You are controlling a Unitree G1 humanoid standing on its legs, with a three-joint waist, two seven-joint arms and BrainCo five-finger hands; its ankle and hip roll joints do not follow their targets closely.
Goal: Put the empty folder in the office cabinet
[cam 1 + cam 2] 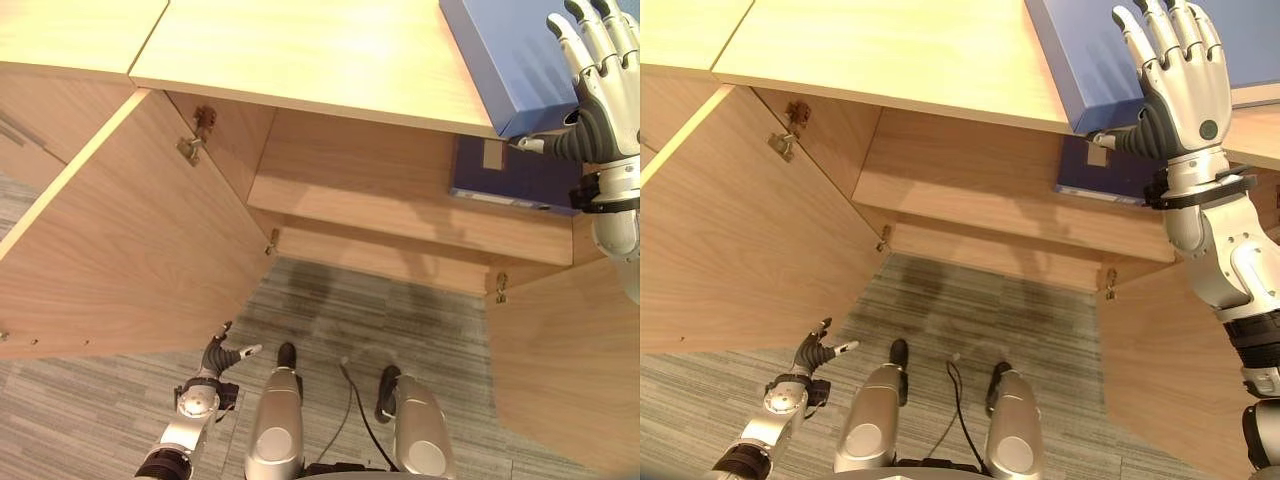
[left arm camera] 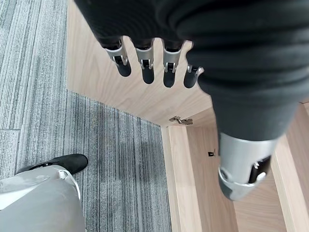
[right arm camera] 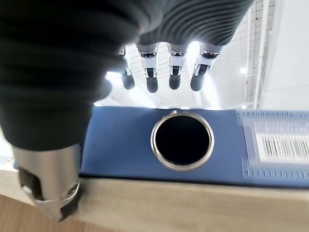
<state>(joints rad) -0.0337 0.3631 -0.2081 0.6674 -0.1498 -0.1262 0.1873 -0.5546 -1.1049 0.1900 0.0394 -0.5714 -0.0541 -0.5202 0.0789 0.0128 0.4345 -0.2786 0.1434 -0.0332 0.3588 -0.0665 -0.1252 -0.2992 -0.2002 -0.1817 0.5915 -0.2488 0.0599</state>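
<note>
My right hand rises at the upper right of the frame, fingers straight and spread above the flat blue lever-arch folder that lies on the light wooden cabinet top, its near end jutting slightly past the front edge. My thumb reaches sideways at the folder's near corner; whether it touches I cannot tell. In the right wrist view the folder's spine faces the camera, with its round metal-ringed finger hole and a barcode label, and my dark-tipped fingers hang loose above it, gripping nothing.

Below the top, the cabinet stands open: its left wooden door swings wide across the left of the frame, its right door shows at lower right, and a dark blue folder lies on the inner shelf, directly under the first.

My left hand hangs low at the lower left over the grey striped carpet, fingers relaxed and holding nothing.
</note>
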